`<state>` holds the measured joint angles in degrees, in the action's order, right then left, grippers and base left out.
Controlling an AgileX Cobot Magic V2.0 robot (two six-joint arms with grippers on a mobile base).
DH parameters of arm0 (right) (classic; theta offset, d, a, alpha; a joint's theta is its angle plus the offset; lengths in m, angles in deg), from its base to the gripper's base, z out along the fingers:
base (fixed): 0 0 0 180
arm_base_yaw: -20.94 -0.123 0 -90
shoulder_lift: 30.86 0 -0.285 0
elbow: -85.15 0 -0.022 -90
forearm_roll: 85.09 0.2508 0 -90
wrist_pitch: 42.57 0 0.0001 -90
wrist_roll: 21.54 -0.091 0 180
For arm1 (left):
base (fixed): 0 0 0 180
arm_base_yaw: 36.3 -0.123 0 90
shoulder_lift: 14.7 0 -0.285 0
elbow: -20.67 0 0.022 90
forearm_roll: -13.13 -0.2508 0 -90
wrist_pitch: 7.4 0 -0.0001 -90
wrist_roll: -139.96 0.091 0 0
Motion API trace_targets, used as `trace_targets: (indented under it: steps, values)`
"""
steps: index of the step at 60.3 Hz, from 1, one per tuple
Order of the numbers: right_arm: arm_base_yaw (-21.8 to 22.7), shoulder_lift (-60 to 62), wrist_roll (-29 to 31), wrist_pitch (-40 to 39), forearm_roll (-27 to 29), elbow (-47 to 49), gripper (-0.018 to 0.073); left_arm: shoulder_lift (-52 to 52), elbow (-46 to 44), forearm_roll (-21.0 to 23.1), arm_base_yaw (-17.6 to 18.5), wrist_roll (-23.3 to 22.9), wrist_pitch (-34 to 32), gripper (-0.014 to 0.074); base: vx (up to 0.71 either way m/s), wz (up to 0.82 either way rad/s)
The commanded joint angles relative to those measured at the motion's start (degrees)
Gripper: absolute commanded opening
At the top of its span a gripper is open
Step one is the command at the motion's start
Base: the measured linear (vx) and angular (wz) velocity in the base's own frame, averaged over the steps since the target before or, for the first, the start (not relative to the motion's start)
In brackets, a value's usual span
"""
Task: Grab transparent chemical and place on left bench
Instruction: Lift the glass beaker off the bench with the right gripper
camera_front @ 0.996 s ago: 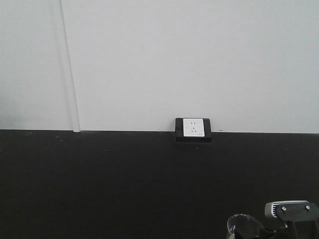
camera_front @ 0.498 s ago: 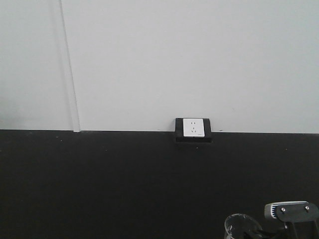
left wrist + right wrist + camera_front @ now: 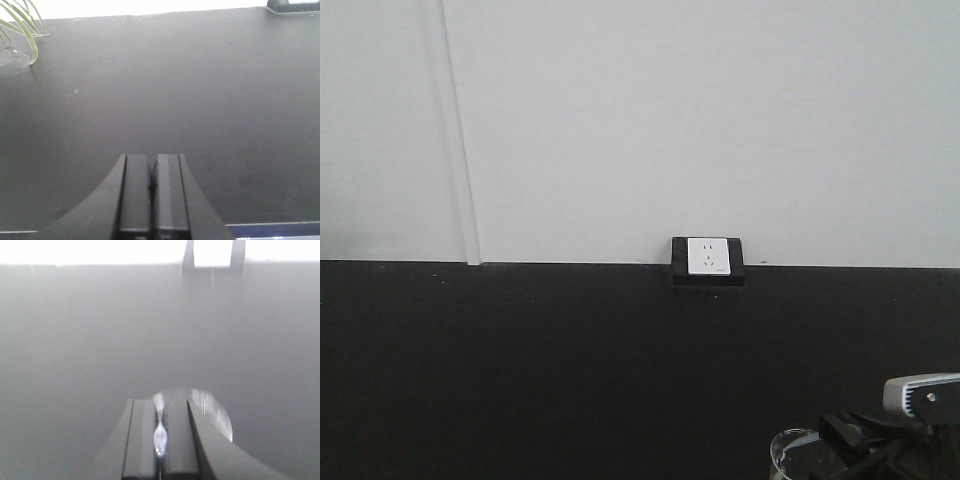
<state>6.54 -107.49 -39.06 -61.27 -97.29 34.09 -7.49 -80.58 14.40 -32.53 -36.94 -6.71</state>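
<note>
The transparent chemical, a small clear glass beaker (image 3: 796,455), shows at the bottom right of the front view, cut off by the frame edge. My right gripper (image 3: 838,440) is shut on its rim wall. In the right wrist view the thin glass wall is pinched between the two pads of that gripper (image 3: 160,407), and the beaker's rounded rim (image 3: 216,411) bulges out to the right of the fingers. My left gripper (image 3: 152,161) is shut with nothing in it, above a bare black worktop (image 3: 165,90). The left bench is out of view.
A black worktop (image 3: 570,370) with a white wall socket (image 3: 708,257) runs along a white wall ahead. The socket also shows as a bright, blurred shape (image 3: 212,255). Green plant leaves (image 3: 22,25) hang at the far left of the left wrist view.
The right arm has shifted right and up in the front view, the beaker staying roughly where it was. The left arm has no earlier frame.
</note>
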Motion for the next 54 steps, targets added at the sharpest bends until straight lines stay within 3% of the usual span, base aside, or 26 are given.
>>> trace_targets:
  steps: [1, 27, 54]
  values:
    - [0.23, 5.32, 1.34, -2.1, 0.06, 1.95, -0.0004, -1.1, 0.93, 0.04, 0.1, -0.45, -4.49, -0.0003, 0.0, 0.0]
    - [0.23, 33.2, 6.19, 17.29, -0.18, 1.2, -0.0004, -1.1, 0.93, 0.04, 0.1, -0.45, -4.49, -0.0003, 0.0, 0.0]
    - [0.23, 47.75, 6.19, 23.73, -0.13, -1.8, -0.0004, -1.1, 0.93, 0.04, 0.1, -0.45, -4.49, -0.0003, 0.0, 0.0]
